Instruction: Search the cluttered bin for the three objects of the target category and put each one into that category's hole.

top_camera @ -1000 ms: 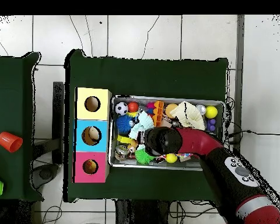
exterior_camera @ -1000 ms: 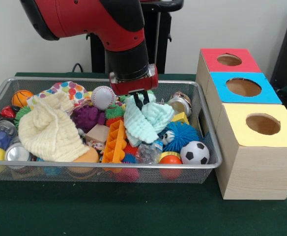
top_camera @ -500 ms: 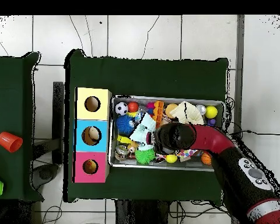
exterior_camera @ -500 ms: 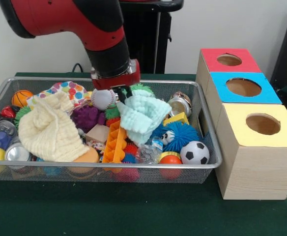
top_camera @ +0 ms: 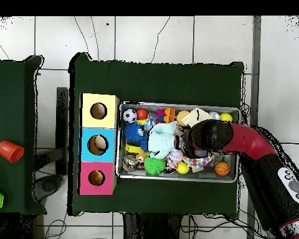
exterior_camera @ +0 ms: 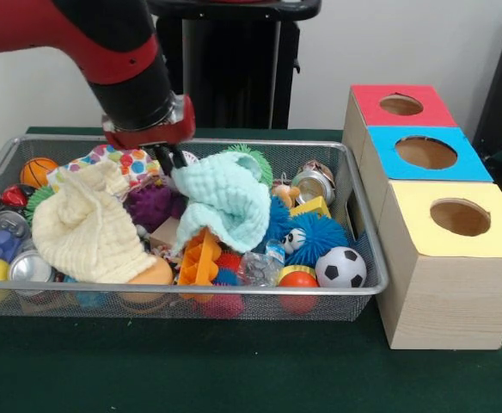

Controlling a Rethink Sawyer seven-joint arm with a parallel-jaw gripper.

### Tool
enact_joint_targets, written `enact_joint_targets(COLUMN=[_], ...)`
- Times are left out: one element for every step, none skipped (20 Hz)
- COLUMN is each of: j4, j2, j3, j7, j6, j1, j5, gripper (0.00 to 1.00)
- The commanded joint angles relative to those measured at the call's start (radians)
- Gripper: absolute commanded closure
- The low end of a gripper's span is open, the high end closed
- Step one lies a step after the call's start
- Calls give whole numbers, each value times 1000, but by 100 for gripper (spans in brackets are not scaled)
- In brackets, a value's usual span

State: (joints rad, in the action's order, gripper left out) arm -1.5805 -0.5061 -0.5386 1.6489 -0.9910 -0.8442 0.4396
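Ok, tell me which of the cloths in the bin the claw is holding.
The mint-green cloth, pinched at its corner by the claw. The cream cloth lies loose apart from it.

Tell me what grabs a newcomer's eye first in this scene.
The red and black arm's gripper pinches a mint-green cloth, dragging it over the middle of the wire bin of toys. Beside the bin stand three boxes with holes, topped red, blue and yellow.

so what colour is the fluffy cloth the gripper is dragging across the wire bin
Pale mint green cloth, held by the gripper; the front view shows it best.
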Motion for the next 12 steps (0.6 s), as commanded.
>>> enact_joint_targets(j4=[188, 206, 215, 228, 237, 248, 255, 268, 277, 298, 320, 342], j2=[48, 57, 61, 68, 72, 78, 83, 89, 93, 99, 106, 114], j3=[-84, -88, -90, -93, -93, -97, -98, -100, -101, -102, -103, -104], j7=[-404, -420, -425, -438, -441, -452, -457, -469, -477, -493, -507, -521], j6=[-181, -198, -206, -214, -222, -226, -229, -233, -238, -251, -267, -283], j1=[-21, -25, -26, -30, -29, -32, -32, -33, -31, -29, -25, -22], j5=[71, 74, 76, 78, 79, 80, 81, 83, 84, 87, 89, 91], gripper=[100, 100, 100, 100, 100, 100, 100, 100, 100, 100, 100, 100])
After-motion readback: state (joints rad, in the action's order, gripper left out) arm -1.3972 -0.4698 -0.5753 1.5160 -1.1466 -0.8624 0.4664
